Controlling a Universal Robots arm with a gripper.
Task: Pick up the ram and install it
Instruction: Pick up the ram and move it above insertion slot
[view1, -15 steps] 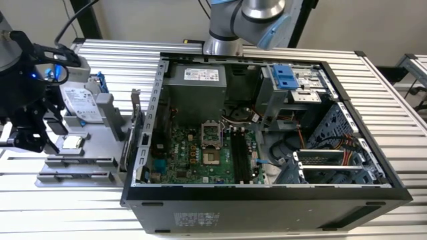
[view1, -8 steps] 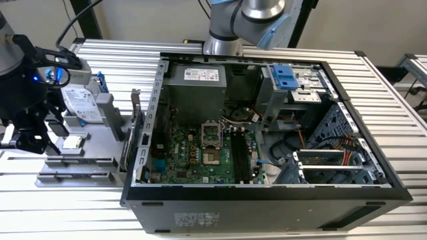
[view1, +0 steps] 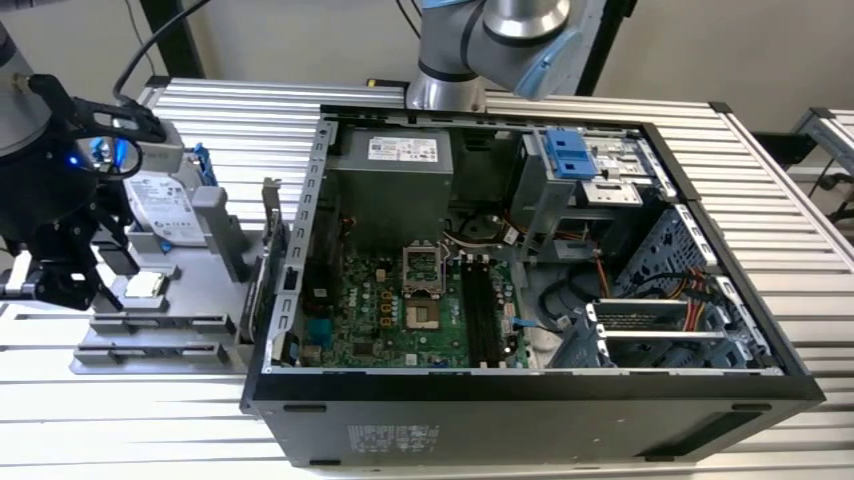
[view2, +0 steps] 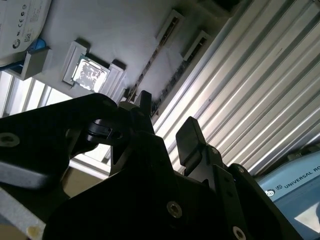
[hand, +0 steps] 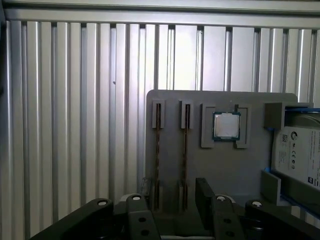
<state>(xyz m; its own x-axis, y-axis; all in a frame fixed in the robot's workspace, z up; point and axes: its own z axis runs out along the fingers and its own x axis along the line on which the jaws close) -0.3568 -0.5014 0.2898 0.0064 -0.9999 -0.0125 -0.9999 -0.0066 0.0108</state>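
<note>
Two ram sticks stand on edge in the slots of the grey parts tray (hand: 225, 170): one ram stick (hand: 158, 150) and a second (hand: 186, 150) beside it. In the second wrist view the nearer ram stick (view2: 150, 67) runs as a thin dark strip along the tray. My gripper (hand: 170, 200) hovers above the tray's end, open, with nothing between its black fingers (view2: 190, 137). In the exterior view the gripper (view1: 60, 285) hangs at the left over the tray (view1: 160, 325). The black motherboard slots (view1: 481, 310) lie inside the open computer case (view1: 534, 385).
A square silver processor chip (hand: 226, 125) and a hard drive in a blue frame (hand: 297, 155) also sit on the tray. A second arm's base (view1: 447, 85) stands behind the case. The table (view1: 774, 200) is ribbed aluminium.
</note>
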